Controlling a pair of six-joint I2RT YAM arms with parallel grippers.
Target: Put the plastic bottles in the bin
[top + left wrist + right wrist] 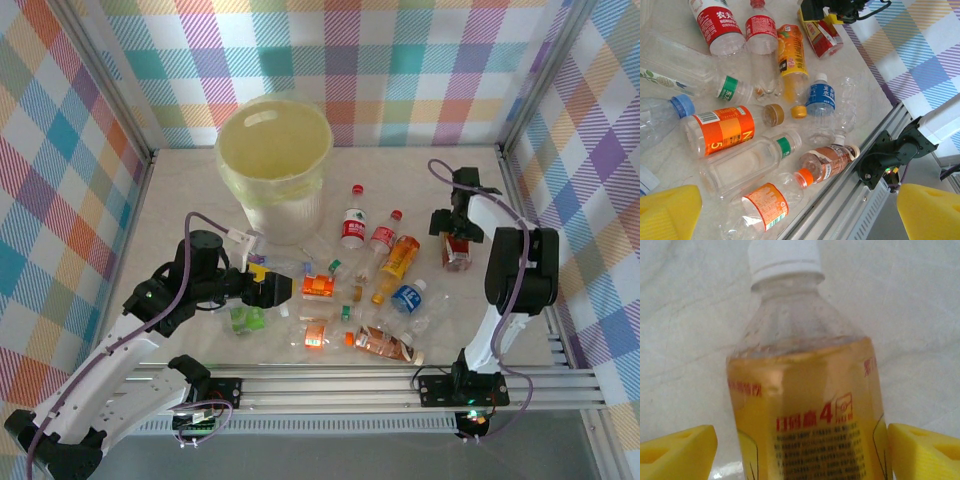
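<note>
The pale yellow bin (275,150) stands at the back left of the table. Several plastic bottles lie in front of it, among them a red-labelled one (352,227), an orange-labelled one (722,130) and a blue-labelled one (819,96). My left gripper (272,290) hovers over the left side of the pile, open, its yellow fingers (670,210) wide apart with nothing between them. My right gripper (457,232) is at the right, open around a yellow-labelled, white-capped bottle (805,405) lying on the table. Its left finger (680,450) stands apart from the bottle. Its right finger (925,450) is close against it.
The metal rail (860,200) runs along the table's near edge, close to the nearest bottles. Checked walls enclose the table on three sides. A crushed green-labelled bottle (246,318) lies under the left arm.
</note>
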